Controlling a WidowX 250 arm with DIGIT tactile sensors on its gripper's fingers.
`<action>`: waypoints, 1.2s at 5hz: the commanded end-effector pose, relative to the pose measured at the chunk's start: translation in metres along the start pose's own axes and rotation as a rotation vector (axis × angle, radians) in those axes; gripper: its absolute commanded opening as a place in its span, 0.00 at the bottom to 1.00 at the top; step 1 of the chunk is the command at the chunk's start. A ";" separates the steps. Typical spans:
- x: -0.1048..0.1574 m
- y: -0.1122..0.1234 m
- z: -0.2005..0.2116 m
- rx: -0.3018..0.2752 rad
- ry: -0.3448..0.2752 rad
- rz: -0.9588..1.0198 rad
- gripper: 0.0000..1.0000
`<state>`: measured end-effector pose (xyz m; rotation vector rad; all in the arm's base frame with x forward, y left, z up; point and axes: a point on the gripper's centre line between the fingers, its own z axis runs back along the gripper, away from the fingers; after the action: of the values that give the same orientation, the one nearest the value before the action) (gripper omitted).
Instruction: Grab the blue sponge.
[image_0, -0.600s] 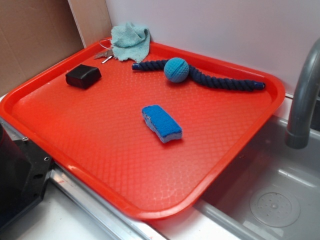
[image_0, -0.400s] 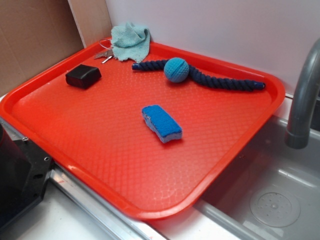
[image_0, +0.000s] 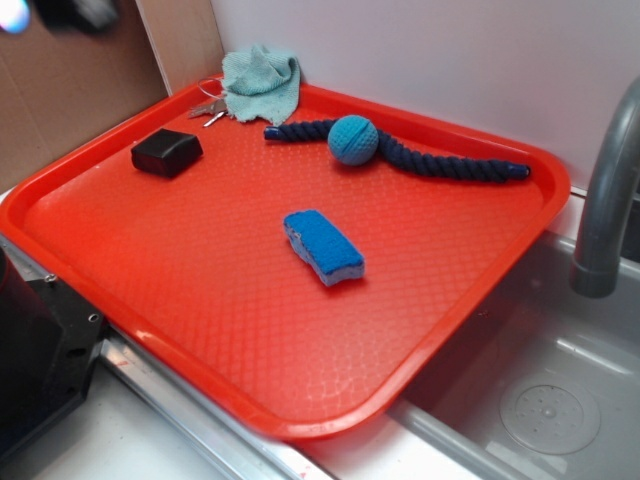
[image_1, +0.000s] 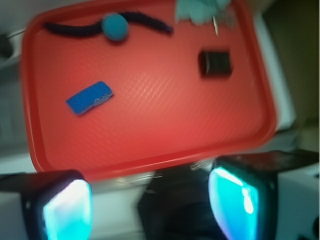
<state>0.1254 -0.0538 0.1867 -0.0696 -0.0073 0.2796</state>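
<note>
We find the blue sponge (image_0: 323, 247) lying free near the middle of the red tray (image_0: 300, 400)

In the exterior view it looks light, soft and squashy, so we judge its narrow long sides the best hold; in the wrist view the claw (image_1: 152, 202) hangs high above the tray's near edge, spread wide, empty, well apart from the sponge
</note>
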 end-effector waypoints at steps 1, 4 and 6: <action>0.031 -0.064 -0.047 -0.112 0.039 0.315 1.00; 0.077 -0.066 -0.125 0.040 0.005 0.416 1.00; 0.072 -0.062 -0.123 0.008 -0.039 0.378 1.00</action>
<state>0.2059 -0.1021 0.0588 -0.0287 -0.0025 0.6687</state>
